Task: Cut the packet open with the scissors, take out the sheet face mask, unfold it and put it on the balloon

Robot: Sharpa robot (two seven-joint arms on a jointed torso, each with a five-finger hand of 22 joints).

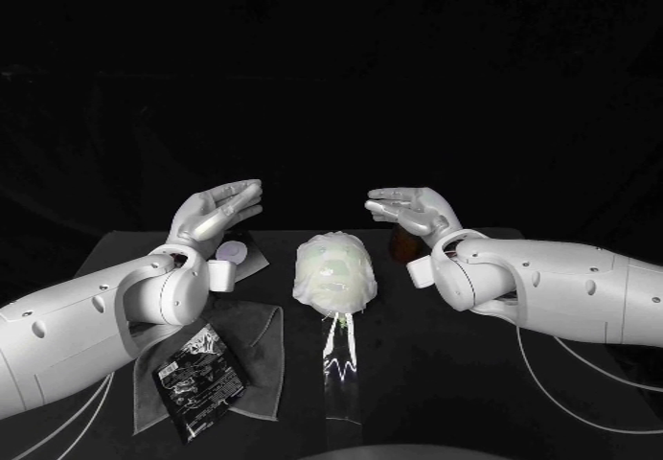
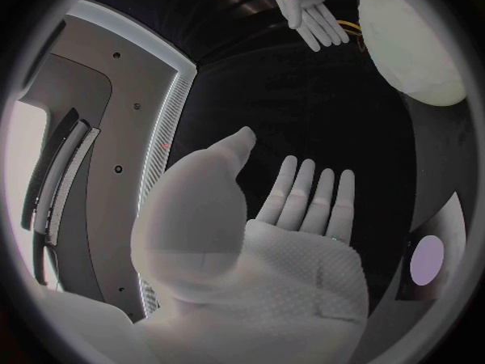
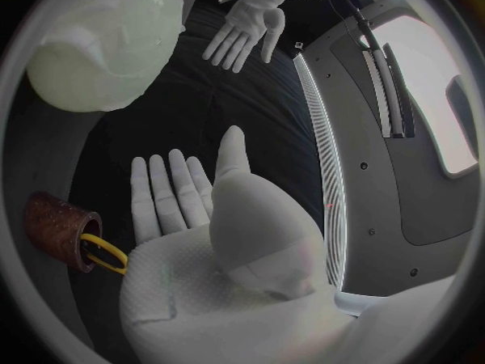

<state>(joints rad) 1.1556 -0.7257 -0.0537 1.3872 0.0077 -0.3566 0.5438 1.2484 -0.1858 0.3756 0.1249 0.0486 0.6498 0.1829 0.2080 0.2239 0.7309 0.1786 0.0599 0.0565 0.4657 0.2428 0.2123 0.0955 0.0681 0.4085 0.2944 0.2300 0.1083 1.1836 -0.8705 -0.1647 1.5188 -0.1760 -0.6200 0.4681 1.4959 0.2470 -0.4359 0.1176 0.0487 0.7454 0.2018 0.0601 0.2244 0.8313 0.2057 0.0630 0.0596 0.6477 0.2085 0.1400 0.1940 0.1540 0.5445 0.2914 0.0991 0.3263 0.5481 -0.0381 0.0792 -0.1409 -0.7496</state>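
Observation:
A pale balloon (image 1: 336, 273) stands at the table's middle with the white sheet mask draped over it; it also shows as the balloon (image 2: 416, 44) and the balloon (image 3: 106, 40). My left hand (image 1: 216, 213) hovers to its left, palm inward, fingers apart, holding nothing (image 2: 303, 198). My right hand (image 1: 410, 209) hovers to its right, also flat and empty (image 3: 187, 190). The black cut packet (image 1: 202, 376) lies on a grey cloth (image 1: 249, 326) at the front left. Yellow-handled scissors (image 3: 101, 252) stand in a brown cup (image 3: 59, 228).
A small white round lid (image 1: 232, 251) lies behind my left wrist. A clear film strip (image 1: 338, 369) stretches from the balloon's base toward the front edge. The brown cup (image 1: 402, 244) stands behind my right wrist.

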